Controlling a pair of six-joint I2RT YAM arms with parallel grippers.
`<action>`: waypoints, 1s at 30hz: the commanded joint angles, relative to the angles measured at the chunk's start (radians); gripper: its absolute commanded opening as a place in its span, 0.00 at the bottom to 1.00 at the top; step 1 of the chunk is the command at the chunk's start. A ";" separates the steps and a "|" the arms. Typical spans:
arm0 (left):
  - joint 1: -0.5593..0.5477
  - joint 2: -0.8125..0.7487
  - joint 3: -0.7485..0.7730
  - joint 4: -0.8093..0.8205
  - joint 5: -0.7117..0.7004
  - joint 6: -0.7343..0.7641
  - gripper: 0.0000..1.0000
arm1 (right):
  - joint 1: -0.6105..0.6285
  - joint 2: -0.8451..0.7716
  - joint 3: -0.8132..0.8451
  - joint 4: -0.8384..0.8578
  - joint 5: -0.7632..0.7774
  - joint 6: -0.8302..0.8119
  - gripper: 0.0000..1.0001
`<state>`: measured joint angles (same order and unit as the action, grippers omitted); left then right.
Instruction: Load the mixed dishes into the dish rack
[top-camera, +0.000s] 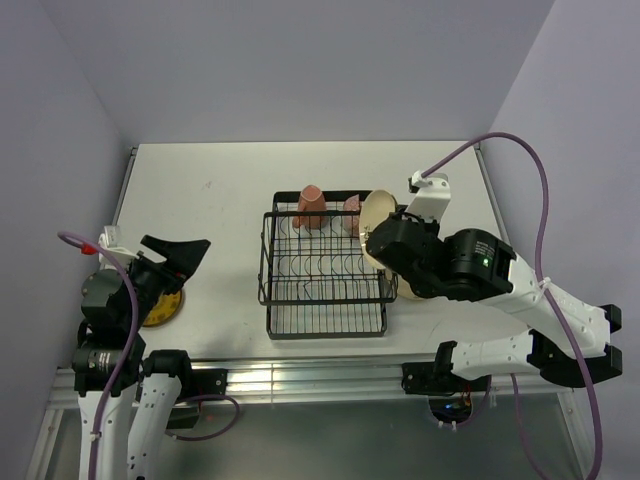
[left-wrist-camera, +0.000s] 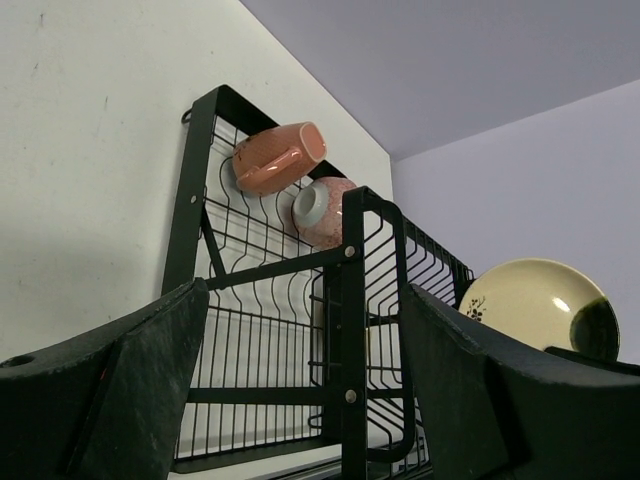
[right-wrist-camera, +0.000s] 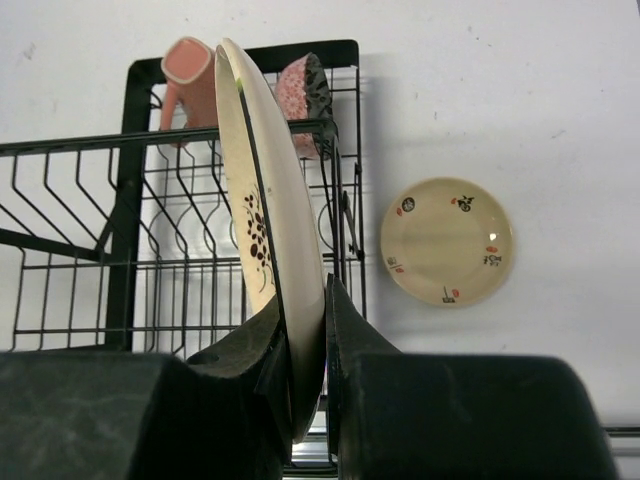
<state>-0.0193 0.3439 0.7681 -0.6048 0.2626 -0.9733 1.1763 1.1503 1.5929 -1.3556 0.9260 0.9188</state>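
Note:
The black wire dish rack stands mid-table. A pinkish mug and a small speckled bowl lie at its far end; both show in the left wrist view, the mug and the bowl. My right gripper is shut on a cream plate with a dark flower pattern, held on edge over the rack's right side. A second cream plate lies flat on the table right of the rack. A yellow plate lies under my left arm. My left gripper is open and empty, left of the rack.
The rack's upright prongs and its near corner post stand close to my right gripper. Purple walls close in the table at the back and sides. The right arm's body covers the table right of the rack.

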 joint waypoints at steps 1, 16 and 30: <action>0.001 -0.013 -0.015 0.028 -0.017 -0.002 0.83 | -0.020 -0.024 -0.010 -0.089 0.014 -0.040 0.00; 0.001 -0.002 -0.030 0.051 -0.010 0.005 0.79 | -0.041 0.002 0.010 -0.089 -0.018 -0.072 0.00; 0.001 0.247 0.250 0.321 0.371 0.076 0.76 | -0.061 -0.089 0.044 0.352 -0.403 -0.359 0.00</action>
<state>-0.0193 0.5499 0.9428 -0.4553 0.4664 -0.9306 1.1275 1.0660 1.5902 -1.1606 0.6514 0.6453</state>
